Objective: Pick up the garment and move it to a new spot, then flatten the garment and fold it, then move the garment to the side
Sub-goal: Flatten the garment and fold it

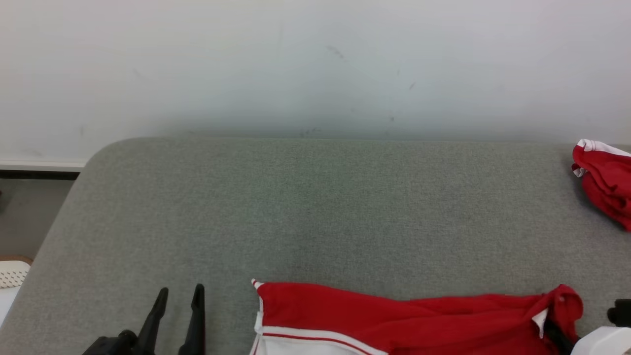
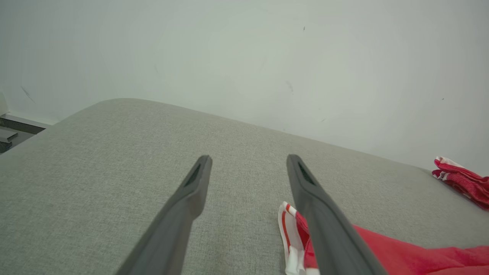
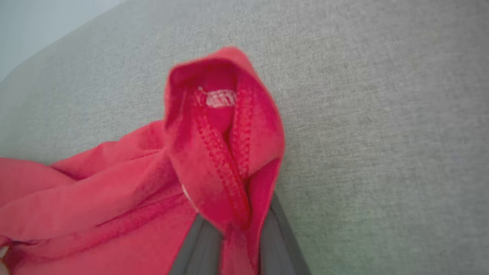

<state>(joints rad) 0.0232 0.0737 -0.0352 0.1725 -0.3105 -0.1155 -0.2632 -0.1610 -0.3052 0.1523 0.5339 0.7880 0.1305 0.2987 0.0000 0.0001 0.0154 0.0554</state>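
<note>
The garment [image 1: 394, 315] is red with white trim and lies stretched along the near edge of the grey fabric surface [image 1: 315, 207]. My right gripper [image 1: 554, 333] is at its right end, and the cloth bunches up over the fingers. In the right wrist view, my right gripper [image 3: 235, 229] is shut on a raised fold of the garment [image 3: 114, 198], with a stitched hem and a small label above it. My left gripper [image 1: 181, 291] stands open just left of the garment's white-striped corner. Between the spread fingers of my left gripper [image 2: 249, 158] there is only the surface, and the garment [image 2: 401, 256] lies beside the right finger.
A second red and white piece of clothing [image 1: 606, 182] lies crumpled at the far right of the surface, also seen from the left wrist as clothing [image 2: 462, 181]. A pale wall [image 1: 315, 64] rises behind. The surface's left edge drops to the floor, where a white object [image 1: 12, 276] stands.
</note>
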